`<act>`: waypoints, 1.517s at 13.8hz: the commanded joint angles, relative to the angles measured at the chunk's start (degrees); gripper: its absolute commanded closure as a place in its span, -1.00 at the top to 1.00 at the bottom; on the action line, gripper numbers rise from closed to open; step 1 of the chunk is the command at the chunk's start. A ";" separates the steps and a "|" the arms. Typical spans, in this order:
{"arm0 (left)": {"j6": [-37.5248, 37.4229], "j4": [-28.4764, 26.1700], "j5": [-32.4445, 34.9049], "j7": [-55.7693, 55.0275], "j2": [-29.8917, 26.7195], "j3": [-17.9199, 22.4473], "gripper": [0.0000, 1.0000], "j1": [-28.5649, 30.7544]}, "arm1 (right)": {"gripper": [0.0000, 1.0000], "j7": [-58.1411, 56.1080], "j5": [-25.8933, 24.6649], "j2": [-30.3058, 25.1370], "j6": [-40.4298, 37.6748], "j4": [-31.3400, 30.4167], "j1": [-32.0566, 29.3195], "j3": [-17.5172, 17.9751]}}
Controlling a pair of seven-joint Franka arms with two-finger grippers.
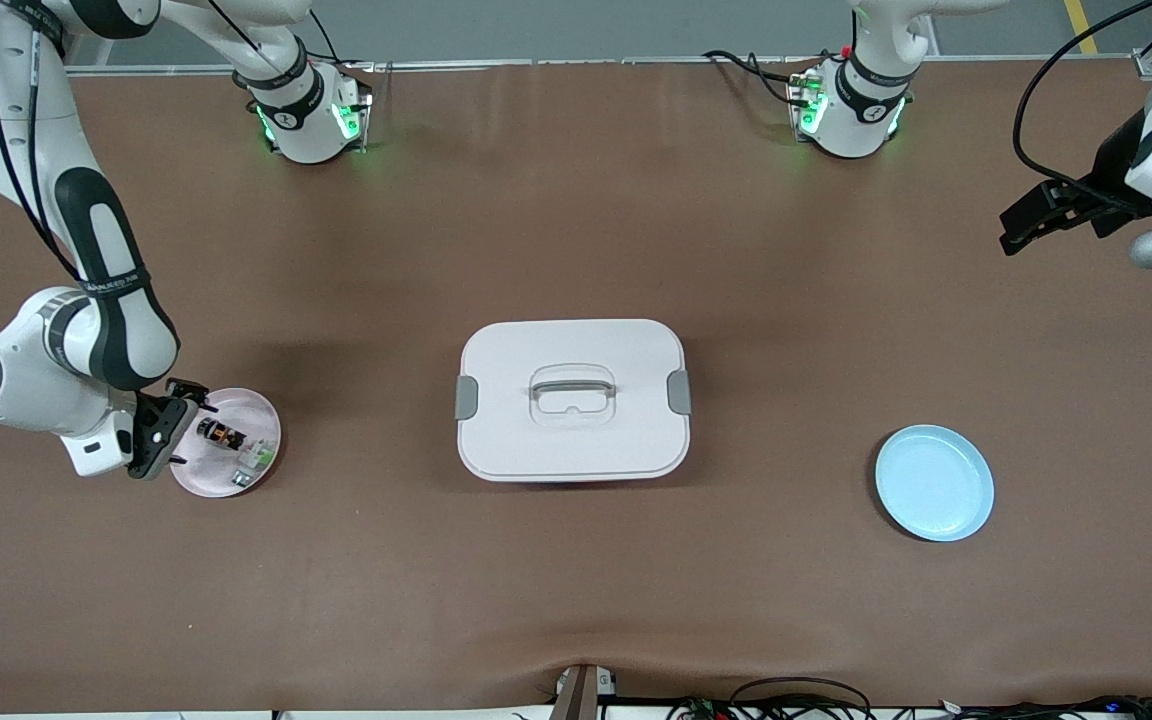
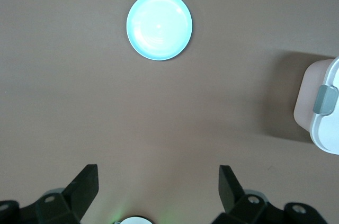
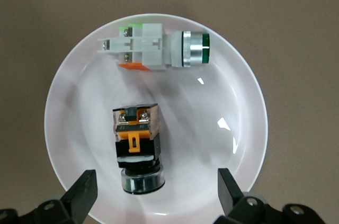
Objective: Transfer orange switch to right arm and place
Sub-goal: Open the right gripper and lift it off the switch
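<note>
The surface (image 1: 576,560) carries a white lidded box (image 1: 573,399) in the middle, a blue plate (image 1: 934,483) toward the left arm's end and a pink plate (image 1: 261,465) toward the right arm's end.

The right arm (image 1: 86,300) is much nearer to the task's thing. Its right gripper (image 3: 153,192) hangs low over the pink plate, jaws wide apart and holding nothing. The orange switch (image 3: 136,144) lies on this plate between the spread fingers, its long axis running toward the gripper, so it seems already placed.

The left gripper (image 2: 156,189) waits in the air at its own end of the surface, wide open and empty.

The right wrist view shows the switch's clear cap and the white-and-green part (image 3: 153,49) beside it (in the front view they are only small specks); only the front view shows both arms.
</note>
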 commanded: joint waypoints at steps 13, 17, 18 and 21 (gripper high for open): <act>-0.97 0.70 0.40 -0.78 -0.01 0.03 1.00 -0.30 | 1.00 47.99 -4.98 -9.75 -11.81 -2.25 2.92 0.57; -0.97 0.79 0.32 -0.78 -0.01 0.03 1.00 -0.30 | 1.00 66.27 -8.57 -14.75 -16.21 -2.86 2.83 0.57; -0.97 0.79 0.40 -0.87 -0.01 0.03 1.00 -0.39 | 1.00 71.45 -9.37 -16.16 -16.57 -3.56 2.92 0.65; -0.97 0.79 0.32 -0.87 0.17 0.03 1.00 -0.39 | 1.00 81.33 -9.90 -21.43 -16.57 -5.68 2.92 0.65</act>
